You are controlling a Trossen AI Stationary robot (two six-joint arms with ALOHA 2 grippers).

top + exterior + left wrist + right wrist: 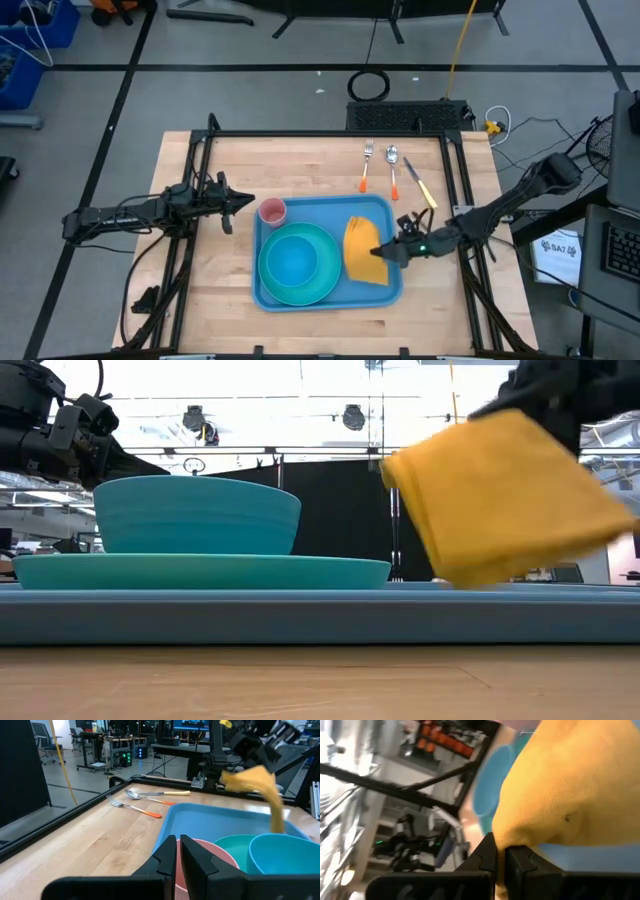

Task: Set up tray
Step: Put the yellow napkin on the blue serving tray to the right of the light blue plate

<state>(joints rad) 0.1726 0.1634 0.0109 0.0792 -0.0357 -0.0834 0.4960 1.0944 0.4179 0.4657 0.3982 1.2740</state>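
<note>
The blue tray (330, 207) lies mid-table. On it a turquoise bowl (295, 262) stands on a turquoise plate (200, 571), and a pink cup (272, 211) stands in its far-left corner. My right gripper (386, 253) is over the tray's right part, shut on the folded yellow napkin (362, 245). My left gripper (248, 203) hovers just left of the pink cup (205, 862), shut and holding nothing that shows. My right gripper pinches the napkin at its right-hand edge (512, 837) between its two fingers, coming from the table's right and slanting down. Several folded layers (395, 472) show. The napkin hangs tilted below the fingers over the tray; whether its lowest corner (470, 578) touches the tray I cannot tell.
A fork (367, 165) and a spoon (393, 170) with orange handles and a yellow-handled knife (420, 182) lie on the bare wood beyond the tray's far edge. Black frame rails (205, 170) run along the table's sides. Bare wood lies left and near of the tray.
</note>
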